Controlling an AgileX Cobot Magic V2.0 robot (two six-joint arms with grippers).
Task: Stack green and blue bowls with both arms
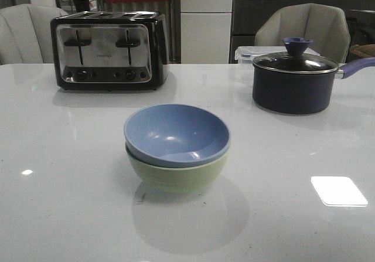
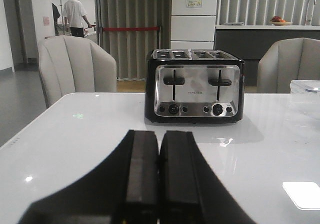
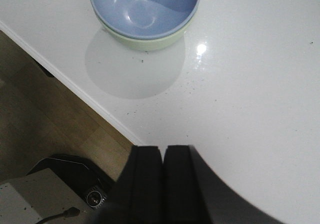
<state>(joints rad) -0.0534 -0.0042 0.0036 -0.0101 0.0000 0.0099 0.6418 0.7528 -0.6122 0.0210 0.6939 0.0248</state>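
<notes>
Nearest the front camera, on the white table point(image 1: 70, 215), the blue bowl point(image 1: 176, 134) sits nested inside the green bowl point(image 1: 176, 174), upright, with the blue rim riding just above the green one. The pair stands about mid-table, and a round grey shadow spreads over the tabletop on its near side. No gripper touches the stack; neither arm appears in the front view.

Seen from the right wrist, the right gripper point(image 3: 163, 184) has its two black fingers pressed together with only a thin seam between them, holding nothing. It hangs over the table's edge, well apart from the bowls, with wooden floor point(image 3: 45, 119) showing beside the tabletop.

Seen from the left wrist, the left gripper point(image 2: 158, 179) is likewise closed finger against finger and empty, raised over the table and pointing toward the toaster point(image 2: 194, 86).

Farther back in the front view, the chrome and black toaster stands at the rear left of the table, and a dark saucepan point(image 1: 296, 83) with a glass lid and a blue knob stands at the rear right, its handle pointing right. Both are well apart from the bowls. A clear plastic box point(image 1: 249, 53) sits just behind the saucepan. Beyond the table are two grey chairs point(image 1: 302, 27), and a person point(image 2: 76, 13) in a white shirt is standing in the far room.
</notes>
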